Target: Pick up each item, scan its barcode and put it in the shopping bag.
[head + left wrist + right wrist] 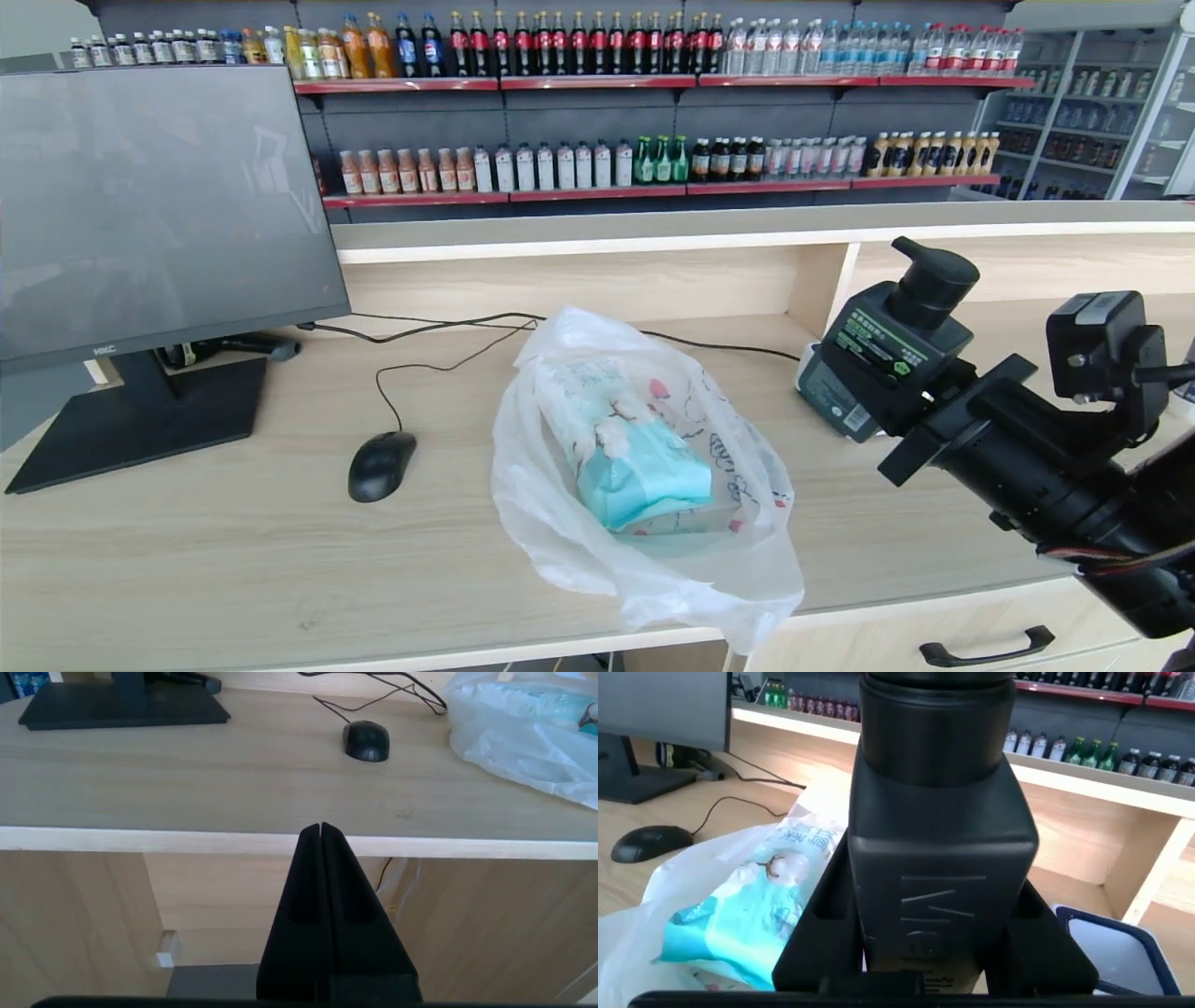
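Pale wood counter (233,560) is running across my view, and I am placing everything into the shopping bag (560,541) slumping at its middle. Nearest me, left of the bag and below the counter's front edge, the left gripper (320,835) is hanging with its fingers pressed together on nothing. To the bag's right and raised off the wood, the right gripper (920,415) is clamping a dark pump bottle (882,350) by its body, fingers tight on both flanks. The bottle is leaning with its base toward the bag and its pump cap pointing up and away, so its long axis is slanting off from the bag's opening. A teal pack (644,476) is already lying inside the bag. I am judging the right arm much the nearer of the two. The bag lies to the left of those fingers, so the coming move is turning on swinging the bottle's base across to the bag's mouth. Left of the bag a mouse (381,465) is sitting, its cable trailing back. Farther left a monitor (159,205) is standing, with a dark handheld device (229,348), possibly the scanner, lying behind its foot. Beyond the bag, shelves of drinks (597,163) are lining the wall.
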### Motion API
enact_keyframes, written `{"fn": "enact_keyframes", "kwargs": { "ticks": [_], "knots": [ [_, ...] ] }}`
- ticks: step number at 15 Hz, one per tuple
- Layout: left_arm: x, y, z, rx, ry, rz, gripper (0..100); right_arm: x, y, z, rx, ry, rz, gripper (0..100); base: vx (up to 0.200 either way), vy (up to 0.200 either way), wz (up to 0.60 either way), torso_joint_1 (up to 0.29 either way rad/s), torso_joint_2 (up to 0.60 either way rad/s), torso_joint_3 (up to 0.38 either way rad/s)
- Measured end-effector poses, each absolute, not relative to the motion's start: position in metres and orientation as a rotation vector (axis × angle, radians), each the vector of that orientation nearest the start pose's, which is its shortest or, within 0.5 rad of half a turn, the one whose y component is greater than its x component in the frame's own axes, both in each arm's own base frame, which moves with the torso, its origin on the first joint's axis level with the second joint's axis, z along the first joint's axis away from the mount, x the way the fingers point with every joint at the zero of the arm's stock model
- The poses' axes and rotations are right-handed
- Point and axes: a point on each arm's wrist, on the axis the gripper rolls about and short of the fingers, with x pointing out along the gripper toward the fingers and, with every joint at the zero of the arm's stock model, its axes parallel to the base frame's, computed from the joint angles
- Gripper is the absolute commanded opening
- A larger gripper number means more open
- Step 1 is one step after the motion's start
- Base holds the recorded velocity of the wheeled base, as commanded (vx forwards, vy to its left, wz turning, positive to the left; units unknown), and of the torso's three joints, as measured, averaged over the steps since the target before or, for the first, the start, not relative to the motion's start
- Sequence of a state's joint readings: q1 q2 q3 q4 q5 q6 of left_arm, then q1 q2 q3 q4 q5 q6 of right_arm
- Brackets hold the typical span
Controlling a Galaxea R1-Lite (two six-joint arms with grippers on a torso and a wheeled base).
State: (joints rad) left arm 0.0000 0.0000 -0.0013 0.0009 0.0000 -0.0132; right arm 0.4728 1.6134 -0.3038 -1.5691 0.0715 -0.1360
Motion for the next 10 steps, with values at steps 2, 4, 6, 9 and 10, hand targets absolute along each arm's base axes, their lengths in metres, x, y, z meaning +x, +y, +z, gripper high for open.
{"fn": "enact_keyframes", "kwargs": {
  "ticks": [2, 4, 6, 9, 10],
  "knots": [
    [-0.023, 0.0, 0.076, -0.015, -0.001, 0.0, 0, 0.204, 0.106, 0.177, -0.074, -0.293, 0.523, 0, 0.0, 0.2, 0.0, 0.002, 0.0, 0.005],
    [-0.023, 0.0, 0.076, -0.014, 0.0, 0.0, 0, 0.204, 0.106, 0.177, -0.074, -0.293, 0.524, 0, 0.0, 0.1, 0.0, 0.001, 0.0, 0.001],
    [-0.023, 0.0, 0.076, -0.013, -0.001, 0.0, 0, 0.204, 0.105, 0.174, -0.077, -0.281, 0.522, 0, 0.0, 0.0, 0.0, 0.0, 0.0, 0.0],
    [-0.023, 0.0, 0.076, -0.012, 0.0, 0.0, 0, 0.214, 0.101, 0.166, -0.088, -0.246, 0.49, 0, 0.0, 0.0, 0.0, 0.0, 0.0, 0.0],
    [-0.023, 0.0, 0.076, -0.012, 0.0, 0.0, 0, 0.218, 0.1, 0.163, -0.091, -0.235, 0.48, 0, 0.0, 0.0, 0.0, 0.0, 0.0, 0.0]
  ]
}}
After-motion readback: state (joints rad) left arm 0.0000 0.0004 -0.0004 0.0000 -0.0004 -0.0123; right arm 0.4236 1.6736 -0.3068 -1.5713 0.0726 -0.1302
